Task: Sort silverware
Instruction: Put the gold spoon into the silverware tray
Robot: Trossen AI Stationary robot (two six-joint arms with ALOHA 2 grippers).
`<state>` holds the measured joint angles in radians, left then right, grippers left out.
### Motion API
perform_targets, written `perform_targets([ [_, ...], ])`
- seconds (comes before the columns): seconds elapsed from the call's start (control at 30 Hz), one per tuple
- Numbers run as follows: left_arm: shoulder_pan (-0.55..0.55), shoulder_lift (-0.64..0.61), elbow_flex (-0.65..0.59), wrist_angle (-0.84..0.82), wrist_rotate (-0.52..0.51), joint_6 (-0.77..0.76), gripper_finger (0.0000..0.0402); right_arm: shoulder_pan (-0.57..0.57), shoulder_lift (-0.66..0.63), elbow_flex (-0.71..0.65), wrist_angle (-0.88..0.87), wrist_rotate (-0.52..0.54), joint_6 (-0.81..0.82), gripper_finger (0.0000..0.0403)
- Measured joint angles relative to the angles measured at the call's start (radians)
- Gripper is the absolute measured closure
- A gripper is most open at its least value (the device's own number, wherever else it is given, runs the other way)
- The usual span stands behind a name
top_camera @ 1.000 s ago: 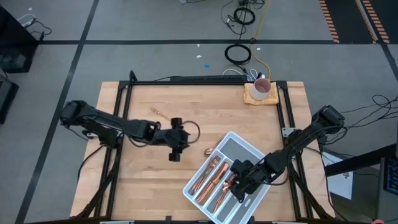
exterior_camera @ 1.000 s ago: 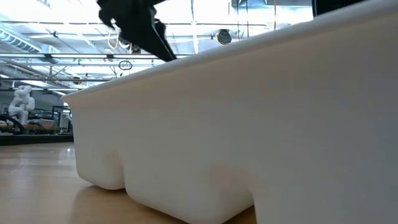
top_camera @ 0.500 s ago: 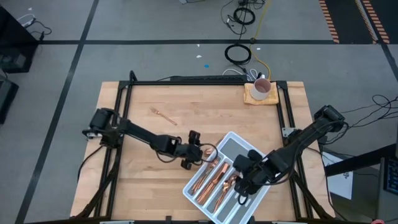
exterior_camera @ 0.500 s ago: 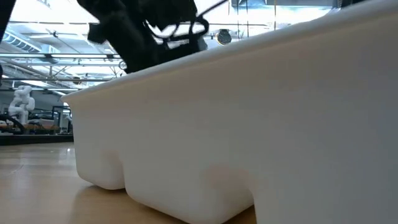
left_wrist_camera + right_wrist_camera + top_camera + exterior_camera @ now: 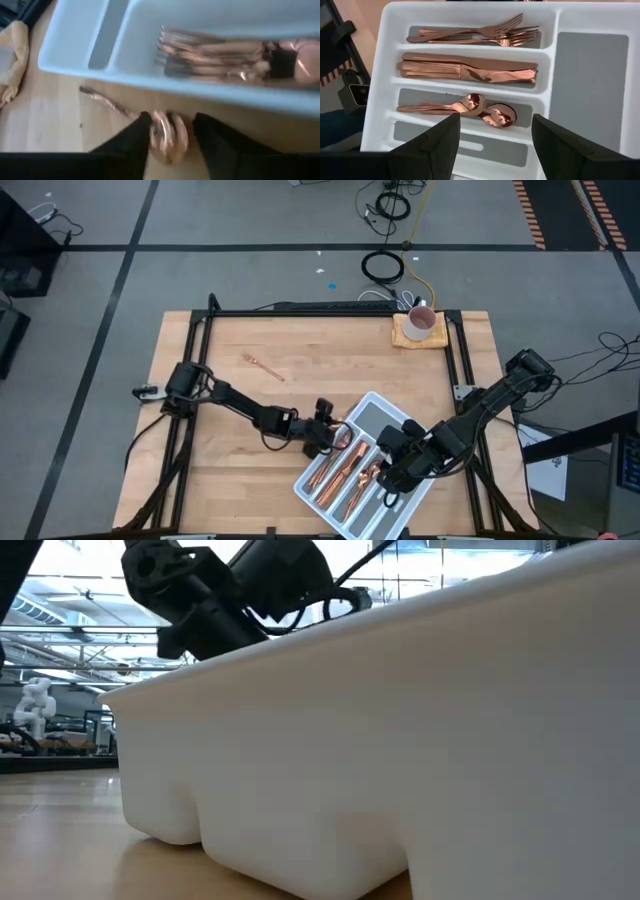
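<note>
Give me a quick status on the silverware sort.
Left tool straddling spoon beside tray. Right tool open over tray. One fork still out.

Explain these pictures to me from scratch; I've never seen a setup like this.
Two dark robot arms work at a wooden table, sorting copper-coloured cutlery into a white tray. One picture looks straight down from above, one sits at table height beside the tray's wall, and two come from cameras on the arms' wrists. The left gripper is down on the table beside the tray, its fingers either side of a spoon lying there; it is not lifted. The right gripper hovers open over the tray, where forks, knives and spoons lie in separate compartments. One more piece lies alone on the table, and a white mug stands at the far edge.
</note>
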<state>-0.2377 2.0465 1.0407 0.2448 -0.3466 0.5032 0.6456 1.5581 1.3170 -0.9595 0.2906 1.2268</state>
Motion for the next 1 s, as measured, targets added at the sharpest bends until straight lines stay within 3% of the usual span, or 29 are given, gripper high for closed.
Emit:
perform_targets([
  [0.17, 0.027, 0.05, 0.004, 0.023, 0.026, -0.025, 0.0372, 0.011, 0.0, 0.0, 0.013, 0.001, 0.043, 0.0172],
  [0.2, 0.034, 0.052, 0.005, 0.017, 0.027, -0.04, 0.0385, 0.013, 0.0, 0.0, 0.019, 0.0, 0.049, 0.0172],
  [0.3, 0.06, 0.044, 0.004, -0.028, 0.022, -0.097, 0.0393, 0.02, 0.0, 0.0, 0.042, 0.0, 0.052, 0.0172],
  [0.47, 0.069, -0.041, -0.001, -0.226, -0.076, -0.124, 0.0397, 0.03, 0.0, 0.0, 0.074, 0.059, 0.029, 0.0172],
  [0.8, 0.067, -0.317, -0.006, -0.589, -0.042, -0.29, 0.0401, 0.008, 0.0, 0.0, 0.06, 0.227, 0.007, 0.0172],
  [1.0, 0.051, -0.503, -0.006, -0.63, -0.04, -0.392, 0.0401, -0.011, 0.0, 0.0, 0.035, 0.315, -0.019, 0.0172],
])
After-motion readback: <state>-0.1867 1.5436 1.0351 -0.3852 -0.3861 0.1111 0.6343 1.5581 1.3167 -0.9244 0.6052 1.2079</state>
